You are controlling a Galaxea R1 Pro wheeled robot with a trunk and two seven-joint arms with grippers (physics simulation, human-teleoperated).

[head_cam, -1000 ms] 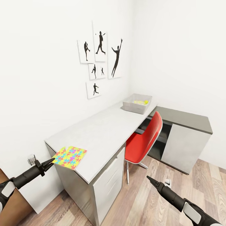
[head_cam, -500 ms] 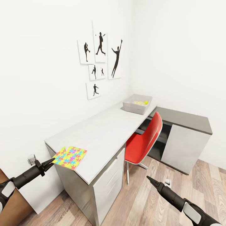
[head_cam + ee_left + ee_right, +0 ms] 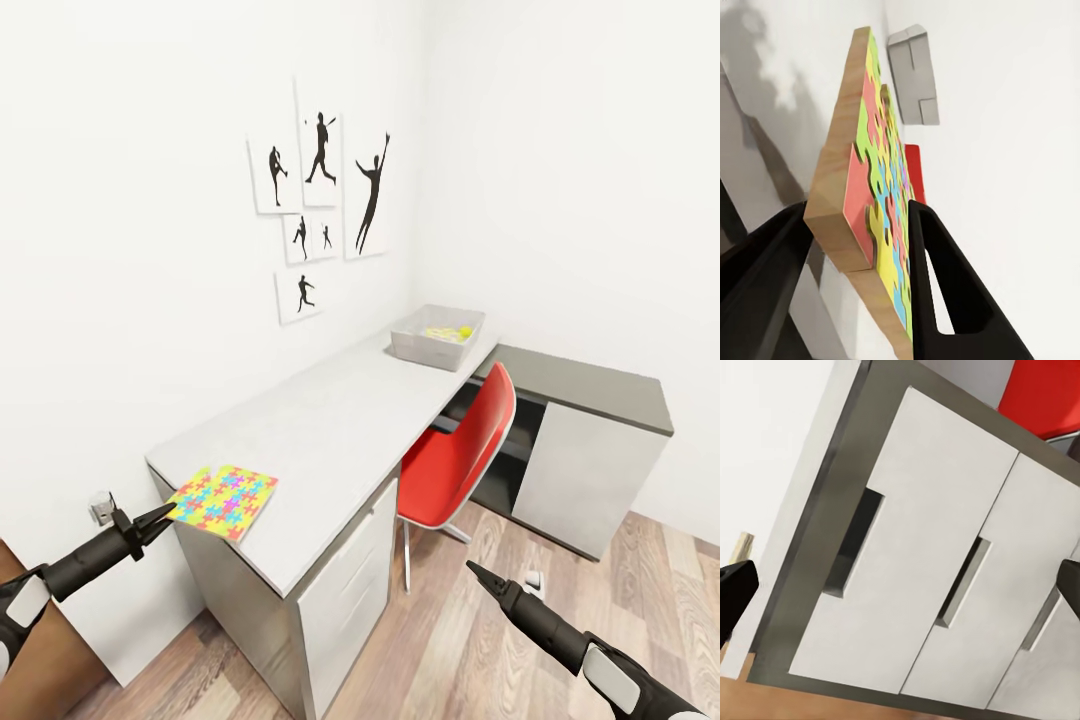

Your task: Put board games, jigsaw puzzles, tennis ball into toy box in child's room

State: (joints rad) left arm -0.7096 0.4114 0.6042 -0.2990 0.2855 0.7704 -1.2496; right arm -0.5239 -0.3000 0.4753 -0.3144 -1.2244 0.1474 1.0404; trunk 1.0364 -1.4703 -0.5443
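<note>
A jigsaw puzzle (image 3: 222, 500), a thin flat of yellow, pink, blue and orange pieces, lies over the near left corner of the table (image 3: 330, 420). My left gripper (image 3: 160, 518) is shut on its edge. In the left wrist view the puzzle (image 3: 870, 202) sits edge-on between the black fingers (image 3: 937, 292). The grey toy box (image 3: 420, 348) stands at the table's far end, with the tennis ball (image 3: 464, 331) and something flat and yellowish inside. My right gripper (image 3: 472, 570) hangs low, open, facing the drawers (image 3: 922, 585). The board games and the bed are out of view.
A red chair (image 3: 465, 450) is tucked under the table's middle. A lower dark grey cabinet (image 3: 590, 440) joins the table at the far corner. Baseball player silhouette pictures (image 3: 320, 200) hang on the wall. Wood-plank floor (image 3: 450, 650) lies before the drawers.
The whole picture has shifted slightly, so the camera moved a little. Both arms hold the same pose, and the puzzle stays in the left gripper.
</note>
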